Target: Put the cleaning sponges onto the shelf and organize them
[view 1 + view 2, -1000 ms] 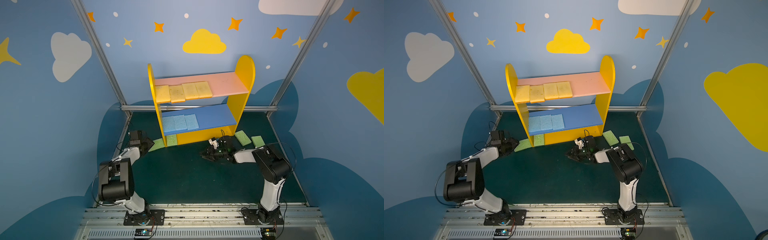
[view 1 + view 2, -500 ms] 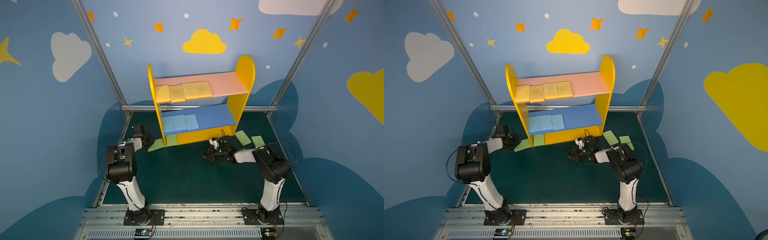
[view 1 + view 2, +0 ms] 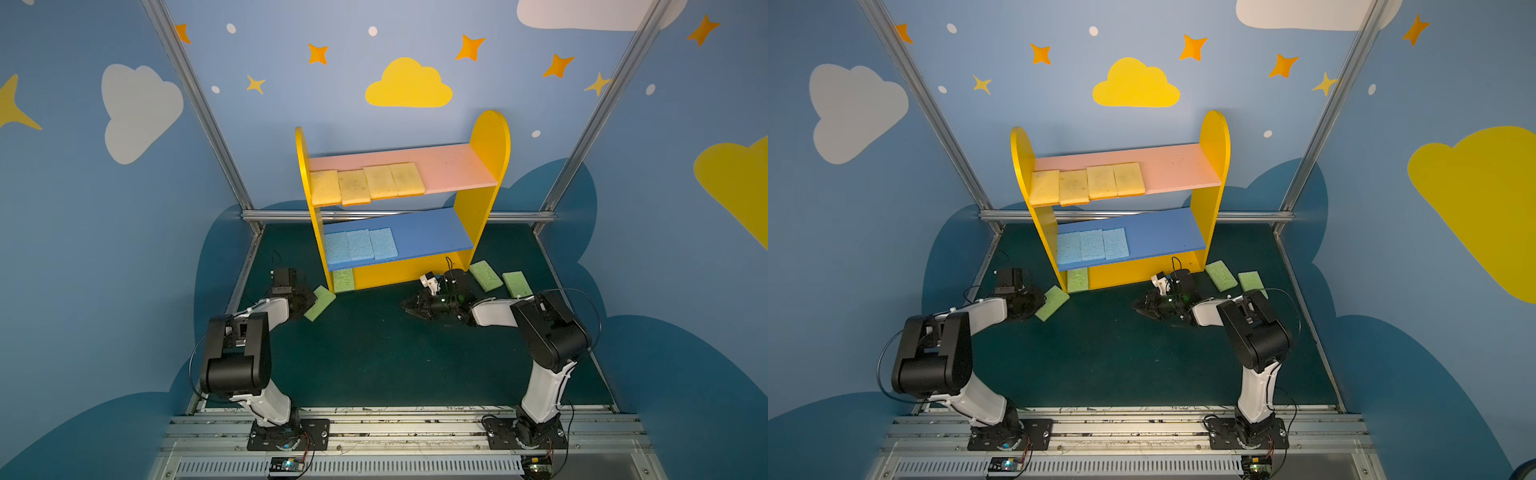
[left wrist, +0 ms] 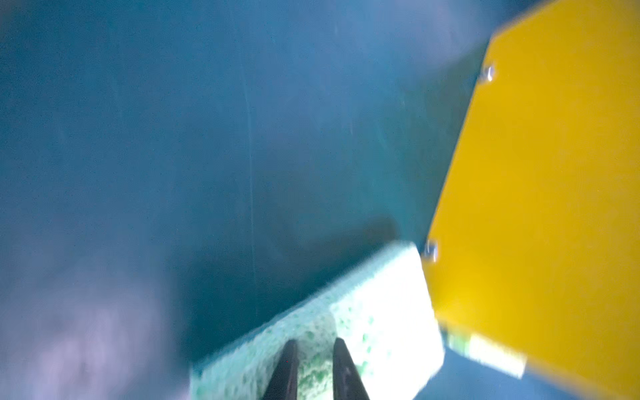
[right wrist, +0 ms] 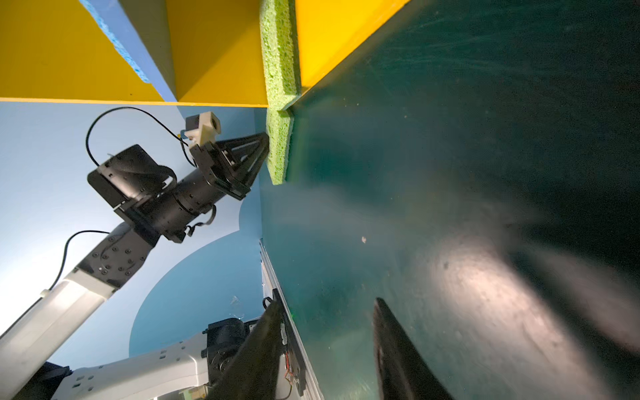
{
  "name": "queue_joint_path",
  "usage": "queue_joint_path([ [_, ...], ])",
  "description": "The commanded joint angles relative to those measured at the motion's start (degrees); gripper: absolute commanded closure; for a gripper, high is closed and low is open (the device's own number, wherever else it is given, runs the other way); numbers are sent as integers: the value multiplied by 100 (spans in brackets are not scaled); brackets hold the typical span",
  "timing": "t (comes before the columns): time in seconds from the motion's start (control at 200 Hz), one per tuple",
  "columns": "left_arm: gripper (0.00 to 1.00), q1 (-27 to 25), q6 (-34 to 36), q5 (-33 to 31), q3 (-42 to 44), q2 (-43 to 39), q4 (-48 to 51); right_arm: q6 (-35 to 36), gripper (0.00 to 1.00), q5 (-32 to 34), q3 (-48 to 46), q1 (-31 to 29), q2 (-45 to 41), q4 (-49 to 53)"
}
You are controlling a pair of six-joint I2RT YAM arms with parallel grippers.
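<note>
Left wrist view: the left claw (image 4: 313,363) is clenched on a green sponge (image 4: 374,311) on the counter (image 4: 173,138), just beside the shelf (image 4: 536,190). Best lifted clear, then slid flat onto its base. The right claw (image 5: 325,303) gapes empty.

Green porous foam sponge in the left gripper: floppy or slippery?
Likely light, squashy: the green porous foam sponge looks open-celled where the left gripper pinches it. Probably sags little, being a thick slab; rough pores should resist slipping.
</note>
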State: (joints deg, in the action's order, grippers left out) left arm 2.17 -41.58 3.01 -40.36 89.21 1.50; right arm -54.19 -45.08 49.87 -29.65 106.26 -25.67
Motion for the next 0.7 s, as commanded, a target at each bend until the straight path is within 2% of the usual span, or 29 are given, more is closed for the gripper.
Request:
queue_joint_path([
  [0.0,80,-507,-175,-82,566,-433,105,110,57,-54,-36,29,-275,164],
  [0.19,80,-1572,-642,-457,1427,-1118,-223,189,57,-27,-35,29,-419,317],
  [0.36,80,-2468,-922,-866,1426,-1357,-237,385,57,46,-19,44,-557,603],
  [0.531,72,-2570,-654,-887,1083,-2165,335,767,55,-80,249,47,-504,1088],
  [0.636,64,-2572,-356,-742,803,-2427,722,1085,52,-134,486,47,-399,1532],
  [0.691,63,-2565,-282,-636,758,-2495,861,1348,52,-141,701,47,-310,1879],
])
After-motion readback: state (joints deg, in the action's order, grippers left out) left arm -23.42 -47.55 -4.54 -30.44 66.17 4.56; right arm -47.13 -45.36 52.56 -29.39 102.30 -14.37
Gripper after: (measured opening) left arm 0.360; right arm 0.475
